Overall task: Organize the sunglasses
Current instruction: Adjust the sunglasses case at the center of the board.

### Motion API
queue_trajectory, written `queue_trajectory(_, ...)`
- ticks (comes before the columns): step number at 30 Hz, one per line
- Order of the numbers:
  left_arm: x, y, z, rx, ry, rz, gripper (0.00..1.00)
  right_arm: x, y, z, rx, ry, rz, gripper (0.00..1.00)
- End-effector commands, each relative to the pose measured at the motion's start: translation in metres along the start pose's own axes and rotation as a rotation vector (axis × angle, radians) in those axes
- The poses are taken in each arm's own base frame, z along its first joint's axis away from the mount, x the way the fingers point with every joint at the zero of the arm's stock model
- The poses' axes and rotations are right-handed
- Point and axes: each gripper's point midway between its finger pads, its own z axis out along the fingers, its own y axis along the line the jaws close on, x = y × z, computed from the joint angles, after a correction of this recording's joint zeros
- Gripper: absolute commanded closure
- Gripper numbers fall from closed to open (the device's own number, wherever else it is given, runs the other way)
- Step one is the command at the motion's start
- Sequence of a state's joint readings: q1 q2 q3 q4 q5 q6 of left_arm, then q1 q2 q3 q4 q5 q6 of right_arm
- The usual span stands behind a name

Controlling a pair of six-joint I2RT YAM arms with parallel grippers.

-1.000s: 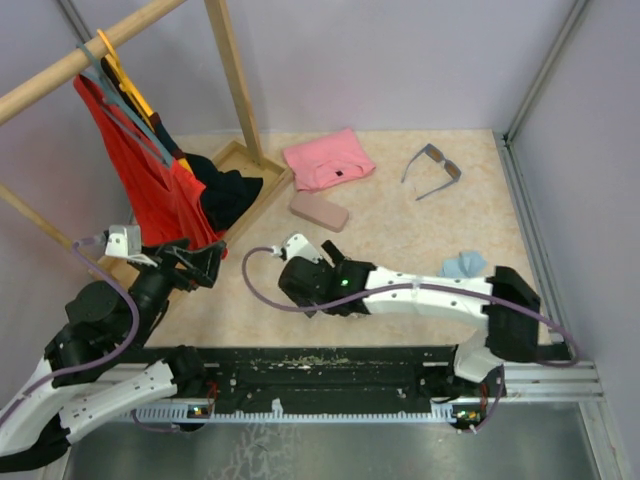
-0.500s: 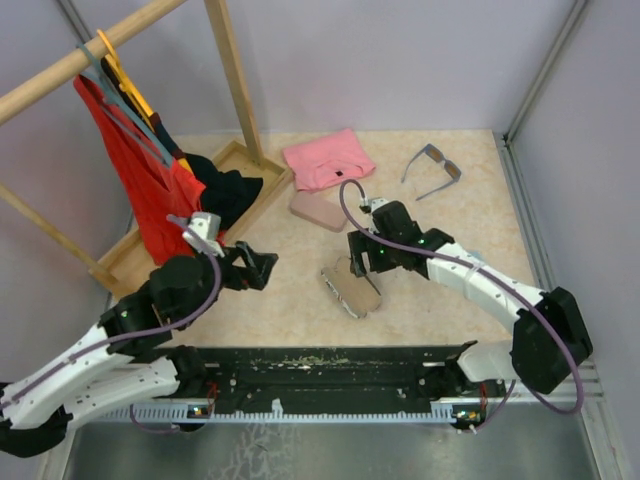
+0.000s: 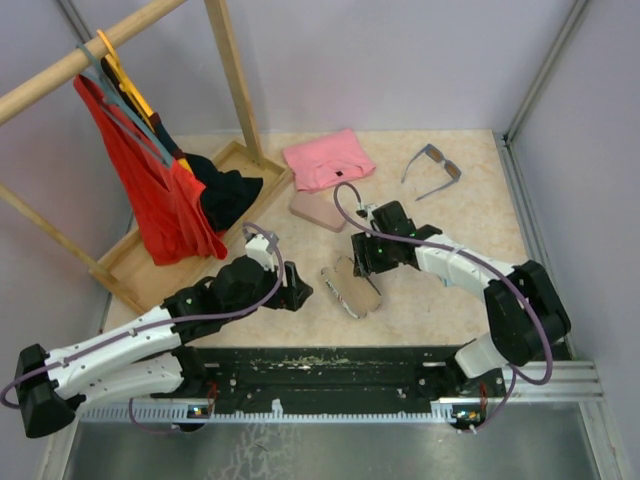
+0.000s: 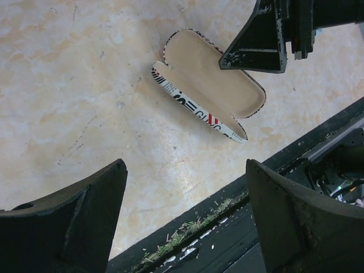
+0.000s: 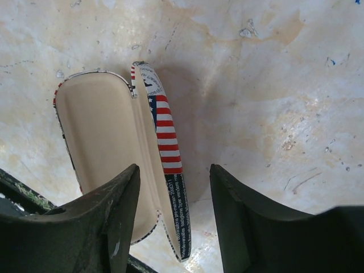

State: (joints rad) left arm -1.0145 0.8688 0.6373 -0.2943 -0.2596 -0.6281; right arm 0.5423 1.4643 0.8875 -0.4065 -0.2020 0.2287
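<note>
The grey-blue sunglasses (image 3: 432,168) lie unfolded at the back right of the table. The brown pair is out of view. A flag-patterned case (image 3: 352,290) lies open in the middle, its beige lining up; it also shows in the left wrist view (image 4: 207,85) and the right wrist view (image 5: 108,148). My right gripper (image 3: 362,262) is open just above the case, with the raised striped lid edge between its jaws (image 5: 173,210). My left gripper (image 3: 300,290) is open and empty, just left of the case (image 4: 185,216). The right gripper's fingers (image 4: 259,48) show over the case's far end.
A pink case (image 3: 318,210) lies closed behind the flag case, and a folded pink cloth (image 3: 328,158) lies behind that. A wooden rack (image 3: 232,70) with hanging red clothes (image 3: 150,190) and a wooden tray (image 3: 130,262) fill the left. The black rail (image 3: 330,372) runs along the near edge.
My left arm has swung right across the table and now sits beside the open flag case. My right gripper has moved across and down, and is now low over the case.
</note>
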Motion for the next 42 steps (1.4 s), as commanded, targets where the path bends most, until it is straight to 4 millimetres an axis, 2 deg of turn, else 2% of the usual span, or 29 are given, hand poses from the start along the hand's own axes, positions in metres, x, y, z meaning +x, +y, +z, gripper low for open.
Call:
queue_trajectory(1,-0.011,-0.016,0.0,0.066,-0.042,-0.024,0.11,-0.005,-0.002,0.008,-0.007,-0.024,0.002,0.48)
queue_trajectory(5,-0.013,-0.013,-0.002,0.058,-0.057,-0.016,0.11,0.001,-0.005,0.016,0.004,0.006,0.015,0.52)
queue_trajectory(9,-0.014,-0.01,-0.005,0.055,-0.069,-0.012,0.12,0.002,-0.004,0.018,0.002,0.005,0.053,0.67)
queue_trajectory(14,-0.01,-0.005,-0.006,0.05,-0.07,-0.018,0.12,-0.005,-0.003,0.005,0.027,-0.067,0.151,0.81)
queue_trajectory(20,-0.003,-0.004,-0.001,0.053,-0.055,-0.02,0.12,-0.018,-0.01,-0.018,0.1,-0.238,0.416,0.82)
queue_trajectory(26,0.003,-0.006,0.004,0.058,-0.034,-0.026,0.12,-0.016,-0.003,-0.02,0.082,-0.348,0.656,0.79)
queue_trajectory(31,0.012,-0.003,0.008,0.05,-0.005,-0.031,0.13,-0.011,0.011,-0.014,0.056,-0.392,0.791,0.71)
queue_trajectory(34,0.018,0.0,0.01,0.042,0.009,-0.034,0.13,-0.009,0.021,-0.013,0.022,-0.415,0.846,0.62)
queue_trajectory(38,0.025,0.004,0.011,0.031,0.025,-0.034,0.13,-0.009,0.019,-0.027,0.049,-0.437,0.802,0.46)
queue_trajectory(42,0.031,0.007,0.013,0.026,0.04,-0.03,0.14,-0.006,0.005,-0.053,0.136,-0.468,0.653,0.41)
